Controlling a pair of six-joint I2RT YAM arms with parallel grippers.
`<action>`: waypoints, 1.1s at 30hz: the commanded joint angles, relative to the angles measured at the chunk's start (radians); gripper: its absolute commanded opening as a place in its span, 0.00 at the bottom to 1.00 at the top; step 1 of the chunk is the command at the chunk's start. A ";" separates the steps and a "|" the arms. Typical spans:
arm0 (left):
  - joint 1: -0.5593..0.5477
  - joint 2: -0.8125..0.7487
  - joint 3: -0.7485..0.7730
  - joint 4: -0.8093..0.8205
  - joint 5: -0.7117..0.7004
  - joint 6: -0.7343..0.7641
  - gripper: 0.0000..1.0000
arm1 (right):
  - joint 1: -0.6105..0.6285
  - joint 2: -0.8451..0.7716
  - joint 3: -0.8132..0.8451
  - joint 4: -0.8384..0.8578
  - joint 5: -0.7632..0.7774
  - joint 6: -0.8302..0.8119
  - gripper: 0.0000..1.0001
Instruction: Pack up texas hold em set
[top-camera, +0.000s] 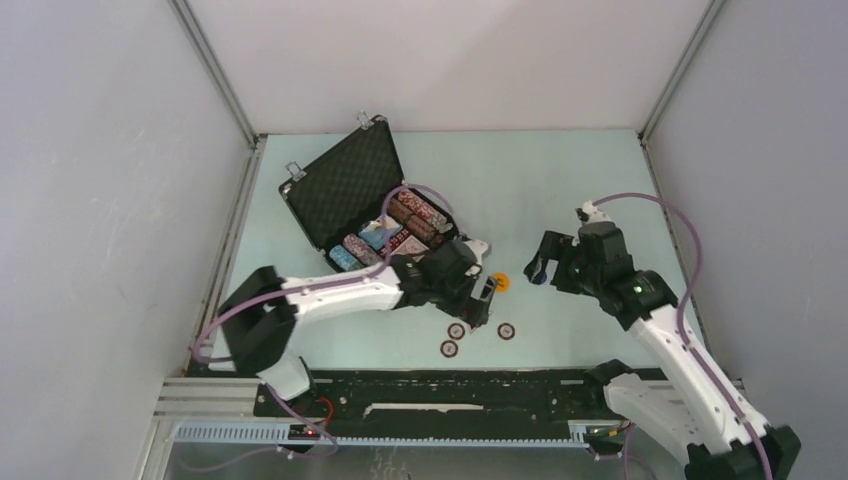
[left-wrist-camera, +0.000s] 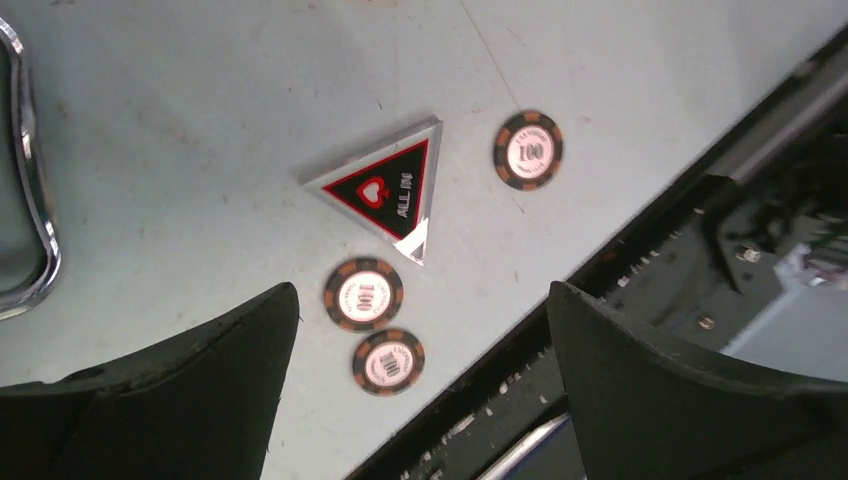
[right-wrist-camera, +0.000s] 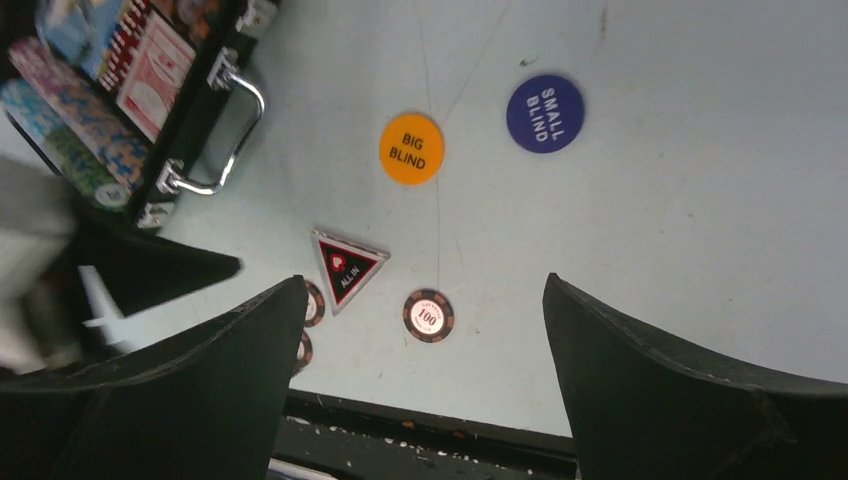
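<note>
Black rectangular briefcase (top-camera: 345, 188) lay open, slanted, shiny metal handle (right-wrist-camera: 260, 100) faced red triangle marker (left-wrist-camera: 390, 185), left gripper (left-wrist-camera: 422, 300), right gripper (right-wrist-camera: 425, 285) spread wide

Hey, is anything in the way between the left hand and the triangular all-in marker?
Nothing visible. The left hand is open, and the marker lies uncovered straight ahead of it. Three chips lie close beside the marker, none on top of it.
</note>
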 joint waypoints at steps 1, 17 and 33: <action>-0.046 0.156 0.169 -0.078 -0.126 0.047 1.00 | -0.024 -0.166 0.043 -0.036 0.100 0.037 0.98; -0.082 0.403 0.358 -0.189 -0.174 0.142 1.00 | -0.064 -0.419 0.096 -0.110 0.123 -0.035 1.00; -0.108 0.453 0.393 -0.236 -0.211 0.137 0.88 | -0.064 -0.457 0.078 -0.091 0.117 -0.041 1.00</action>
